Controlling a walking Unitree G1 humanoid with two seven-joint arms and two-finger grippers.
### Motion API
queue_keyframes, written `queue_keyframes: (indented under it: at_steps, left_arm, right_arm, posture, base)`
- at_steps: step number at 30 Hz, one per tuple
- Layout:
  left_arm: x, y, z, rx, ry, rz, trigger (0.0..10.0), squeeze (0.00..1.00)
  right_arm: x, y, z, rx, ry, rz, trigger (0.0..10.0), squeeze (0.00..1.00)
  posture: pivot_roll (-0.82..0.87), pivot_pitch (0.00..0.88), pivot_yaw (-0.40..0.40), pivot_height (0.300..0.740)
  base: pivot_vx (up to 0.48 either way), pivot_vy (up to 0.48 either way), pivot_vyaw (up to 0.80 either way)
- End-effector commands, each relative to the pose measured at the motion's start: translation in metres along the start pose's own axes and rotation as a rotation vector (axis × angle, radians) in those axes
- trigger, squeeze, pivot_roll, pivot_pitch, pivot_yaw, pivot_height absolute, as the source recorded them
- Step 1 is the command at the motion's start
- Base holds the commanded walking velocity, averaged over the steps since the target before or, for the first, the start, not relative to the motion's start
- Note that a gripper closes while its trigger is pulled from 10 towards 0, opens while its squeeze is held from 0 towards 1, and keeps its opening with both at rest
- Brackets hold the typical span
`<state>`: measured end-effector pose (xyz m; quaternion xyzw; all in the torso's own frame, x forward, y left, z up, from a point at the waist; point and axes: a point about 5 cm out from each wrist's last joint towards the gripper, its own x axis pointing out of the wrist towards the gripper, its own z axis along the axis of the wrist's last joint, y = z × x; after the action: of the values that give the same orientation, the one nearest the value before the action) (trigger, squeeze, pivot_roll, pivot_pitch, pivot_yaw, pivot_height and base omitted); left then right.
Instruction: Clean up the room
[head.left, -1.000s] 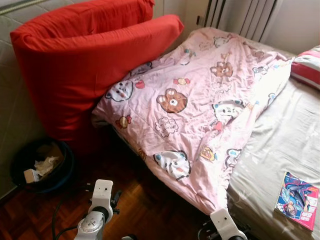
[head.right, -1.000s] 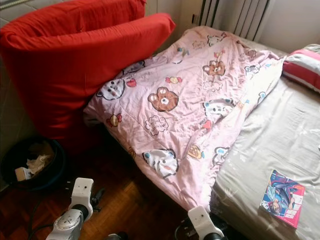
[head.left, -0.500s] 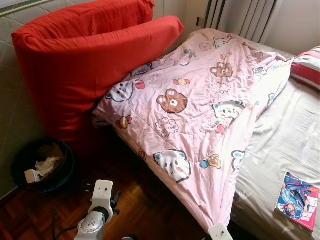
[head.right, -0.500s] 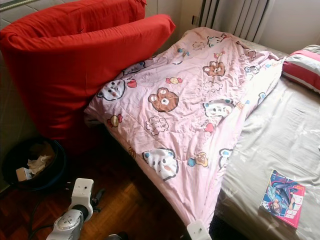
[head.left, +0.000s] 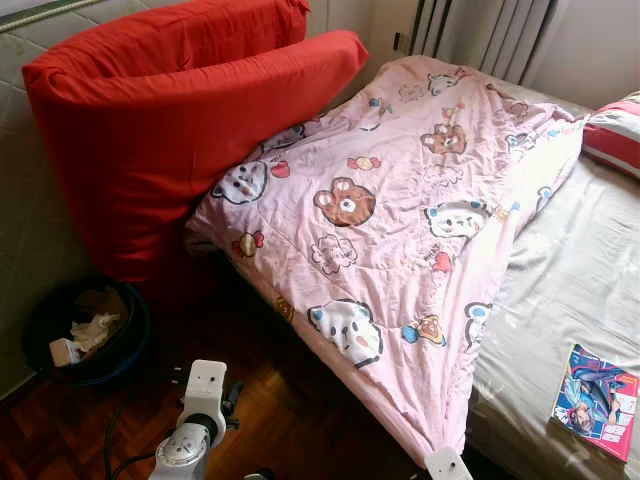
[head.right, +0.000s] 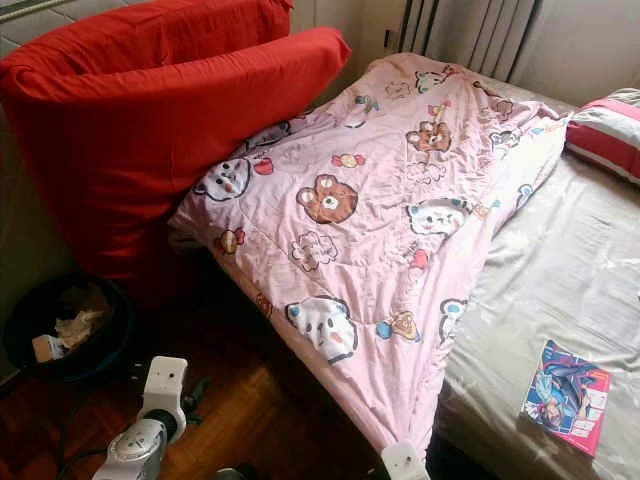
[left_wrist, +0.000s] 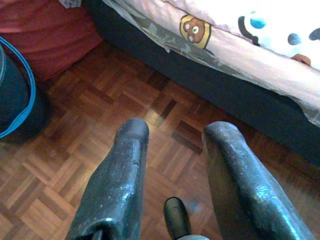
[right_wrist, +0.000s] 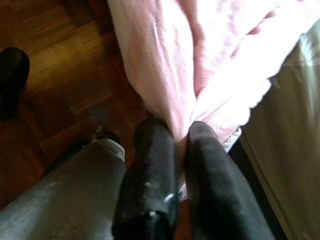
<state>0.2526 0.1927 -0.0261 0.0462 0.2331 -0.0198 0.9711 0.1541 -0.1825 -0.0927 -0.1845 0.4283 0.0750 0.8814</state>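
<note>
- Between my right gripper's two black fingers sits the lower corner of the pink cartoon-bear quilt; the fingers are pinched narrow on the fabric, which bunches into folds right above the tips.
- Just beside that gripper on one side I see the edge of the bed's beige sheet, and on the other side dark parquet floor.
- From the pinched corner the quilt runs up and away over the bed, pulled into a long taut triangle, its far end reaching toward the grey curtain.
- Off to the right of that gripper, lying flat on the sheet, is a colourful comic magazine, apart from the quilt.
- My left gripper hangs low over the parquet with its fingers spread wide and nothing between them; the dark bed frame lies just ahead of it.
- Left of that gripper stands a dark round waste bin with crumpled paper inside.
- Beyond the bin, one big folded red mattress leans against the wall, its lower edge touching the quilt.
- Farthest right, a red-and-white striped pillow rests on the bed.
</note>
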Motion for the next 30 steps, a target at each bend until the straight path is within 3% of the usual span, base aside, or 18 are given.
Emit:
queue_keyframes:
  at_steps: [1,19,22,23,24,27,28,30]
  left_arm:
    - [-0.004,0.001,-0.010,0.004,0.044,0.000,10.0,0.00]
    - [-0.004,0.001,-0.010,-0.001,0.045,0.000,10.0,0.00]
    - [-0.004,0.003,-0.011,-0.004,0.055,0.004,10.0,0.00]
    - [-0.004,0.003,-0.012,-0.004,0.058,0.004,10.0,0.00]
    - [-0.005,0.008,-0.016,-0.033,0.095,0.025,10.0,0.00]
    - [-0.013,0.022,-0.033,-0.108,0.201,0.092,10.0,0.00]
    - [-0.015,0.026,-0.038,-0.112,0.230,0.107,10.0,0.00]
    - [-0.023,0.030,-0.050,-0.102,0.290,0.118,10.0,0.00]
  right_arm:
    - [-0.002,0.000,-0.008,0.026,0.027,-0.006,10.0,1.00]
    - [0.002,-0.002,0.001,0.160,0.025,0.005,10.0,1.00]
    - [0.002,-0.003,0.001,0.255,0.044,-0.001,10.0,0.37]
    - [0.002,-0.004,0.000,0.267,0.047,-0.003,10.0,0.37]
    - [0.002,-0.006,-0.001,0.329,0.059,-0.021,10.0,0.00]
    - [0.002,-0.012,-0.005,0.470,0.083,-0.050,10.0,0.00]
    - [0.001,-0.013,-0.007,0.494,0.090,-0.057,10.0,0.00]
    - [-0.001,-0.019,-0.015,0.632,0.128,-0.110,10.0,0.00]
  posture:
    - [0.01,0.143,-0.012,0.740]
    - [0.00,0.154,-0.010,0.740]
    - [0.00,0.154,-0.009,0.740]
    - [0.00,0.154,-0.009,0.740]
    - [0.00,0.148,-0.011,0.740]
    - [-0.01,0.136,-0.008,0.740]
    - [-0.01,0.136,-0.008,0.740]
    - [-0.01,0.130,-0.006,0.740]
  base:
    - [0.000,0.000,0.00]
    - [0.000,0.000,0.00]
    - [0.000,0.000,0.00]
    - [0.000,0.000,0.00]
    - [0.000,0.000,0.00]
    - [0.000,0.000,0.00]
    - [0.000,0.000,0.00]
    - [0.000,0.000,0.00]
